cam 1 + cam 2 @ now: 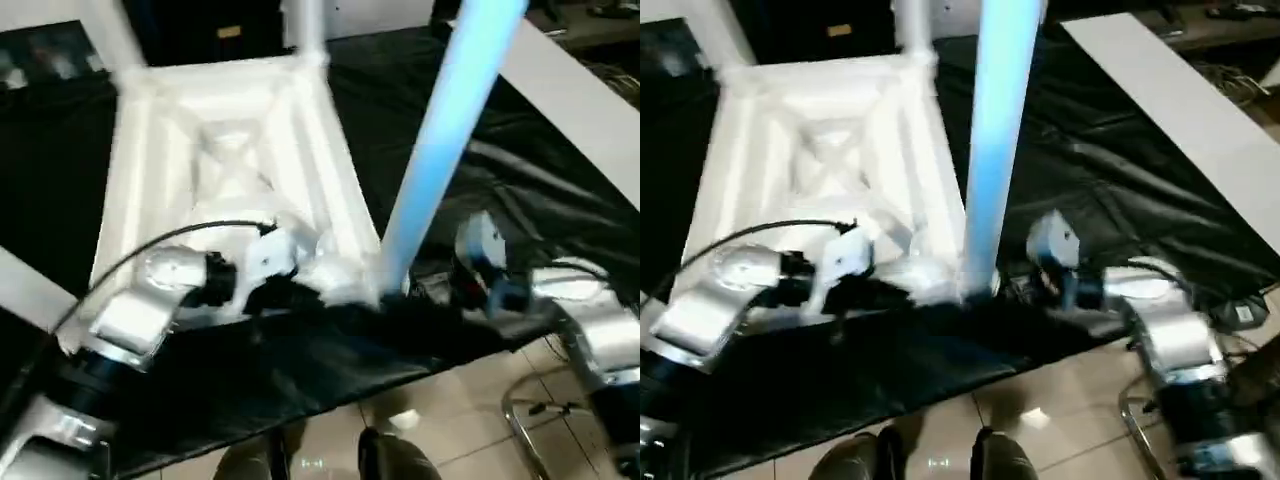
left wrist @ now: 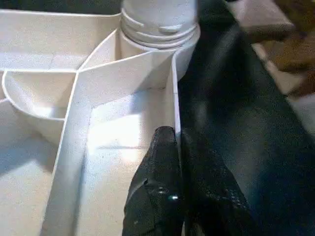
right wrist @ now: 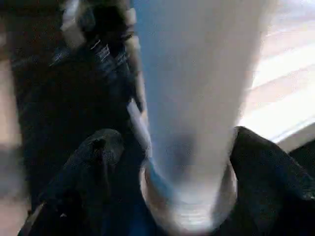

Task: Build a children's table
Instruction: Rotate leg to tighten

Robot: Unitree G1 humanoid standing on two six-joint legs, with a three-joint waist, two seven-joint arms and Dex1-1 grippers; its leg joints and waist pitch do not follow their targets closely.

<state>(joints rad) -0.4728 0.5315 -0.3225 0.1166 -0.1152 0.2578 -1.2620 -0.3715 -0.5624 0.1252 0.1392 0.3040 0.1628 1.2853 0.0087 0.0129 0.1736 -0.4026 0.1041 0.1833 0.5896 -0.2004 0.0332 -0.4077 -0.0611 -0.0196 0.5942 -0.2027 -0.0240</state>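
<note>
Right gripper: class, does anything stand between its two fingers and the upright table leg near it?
Nothing visible does. In the right wrist view, the right gripper has one black finger on each side of the leg, with no other object between them. The leg stands in the near corner socket of the upturned table top.

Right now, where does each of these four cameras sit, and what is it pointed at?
Left eye view: on the head, looking down at the upturned table top; both silver forearms show.
Right eye view: beside it, same scene.
Left wrist view: on the left wrist, looking along the left pincer, clamped on the top's rim.
Right wrist view: on the right wrist, looking at the near leg between the right pincer's spread fingers.
Shared: all four show that leg in its corner socket.
</note>
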